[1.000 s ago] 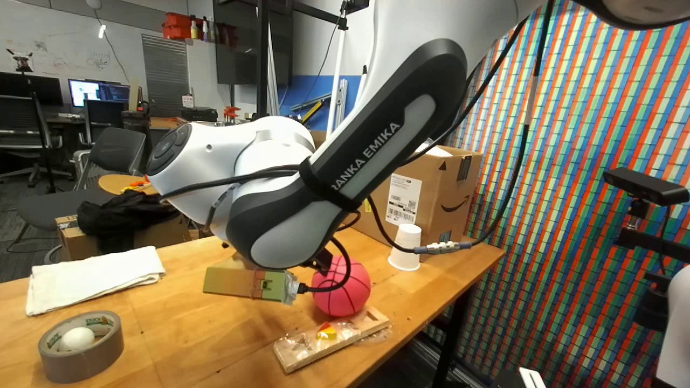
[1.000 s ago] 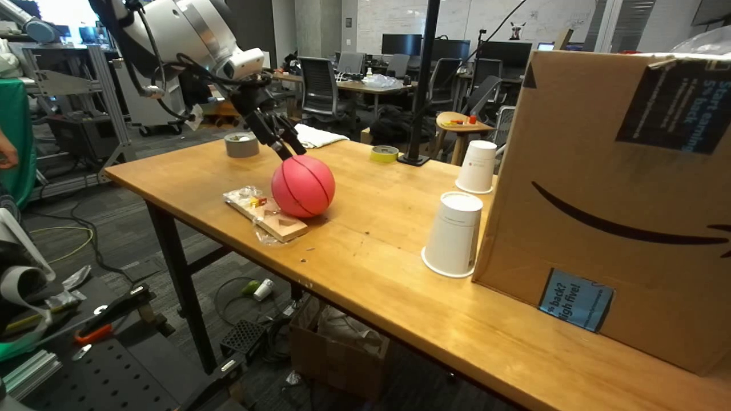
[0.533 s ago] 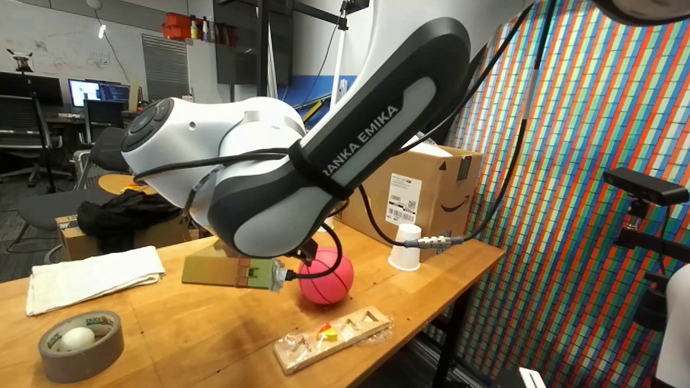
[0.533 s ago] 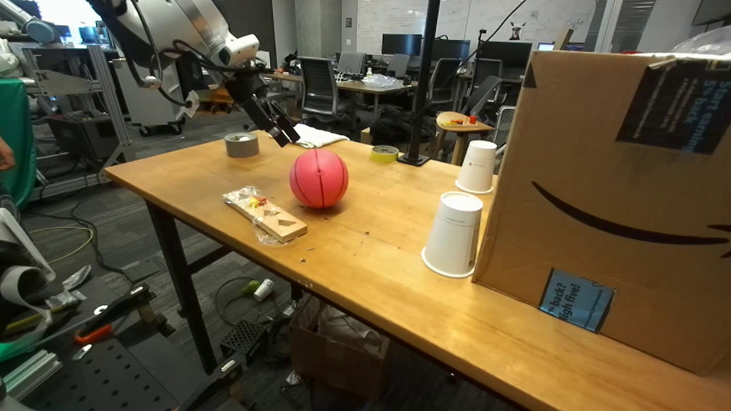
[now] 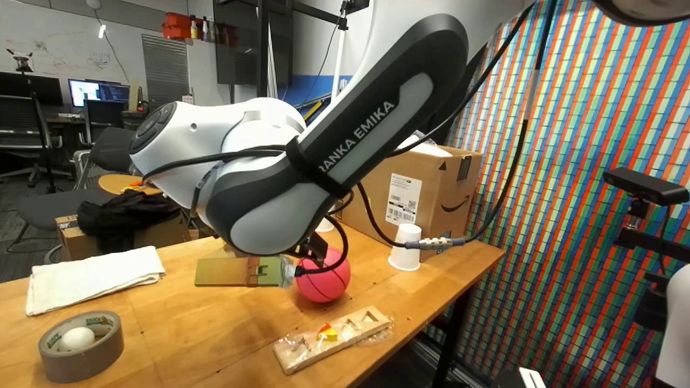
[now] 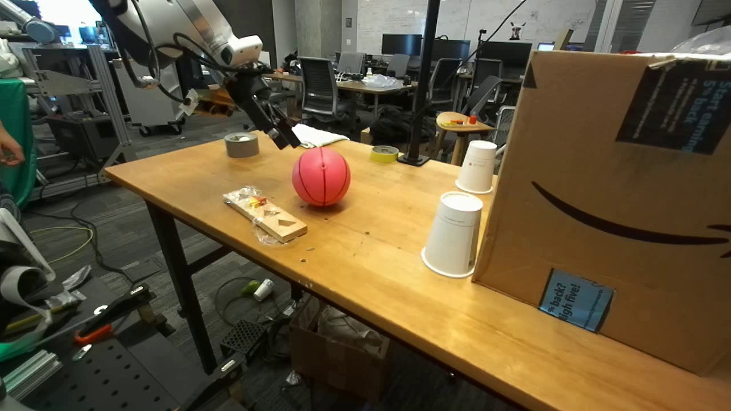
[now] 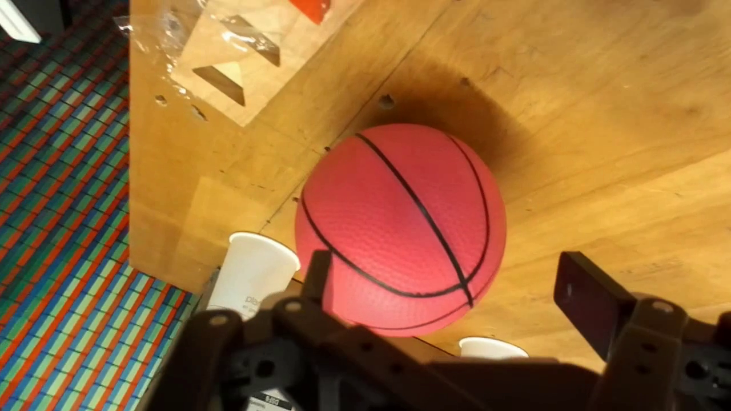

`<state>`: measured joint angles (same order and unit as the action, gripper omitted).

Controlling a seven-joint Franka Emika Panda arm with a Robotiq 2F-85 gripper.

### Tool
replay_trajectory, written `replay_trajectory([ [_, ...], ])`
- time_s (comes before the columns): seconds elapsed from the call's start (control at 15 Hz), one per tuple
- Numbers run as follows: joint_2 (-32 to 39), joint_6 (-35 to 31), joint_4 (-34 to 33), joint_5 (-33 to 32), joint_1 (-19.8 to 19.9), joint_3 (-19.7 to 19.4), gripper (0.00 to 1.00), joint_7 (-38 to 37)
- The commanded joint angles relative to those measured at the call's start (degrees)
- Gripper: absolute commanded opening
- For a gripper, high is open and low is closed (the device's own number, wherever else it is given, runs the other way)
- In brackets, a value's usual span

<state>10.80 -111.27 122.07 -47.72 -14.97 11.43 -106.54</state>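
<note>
Pink ball (image 7: 400, 222), probably light, rubbery and apt to roll, is seen on the worktop (image 6: 371, 262) near the wooden board (image 5: 343, 336); it is best pinched at 2 opposite sides. The gripper (image 7: 454, 285) is spread wide, nothing held.

A pink ball (image 6: 321, 178) (basketball-patterned, black-lined) rests on the wooden table (image 6: 394, 208).
</note>
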Motion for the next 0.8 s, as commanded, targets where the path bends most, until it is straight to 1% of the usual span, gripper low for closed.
replay_trajectory([
  [0.0,-0.4,3.0,0.5,3.9,0.5,-0.5,1.0,2.1],
  [0.27,0.5,2.0,1.3,5.2,1.4,-1.6,1.0,1.6],
  [0.53,2.6,-1.1,0.3,2.8,2.6,-3.6,1.0,0.2],
  [0.73,5.9,-4.3,-2.1,-1.7,3.9,-6.2,1.0,-0.4],
])
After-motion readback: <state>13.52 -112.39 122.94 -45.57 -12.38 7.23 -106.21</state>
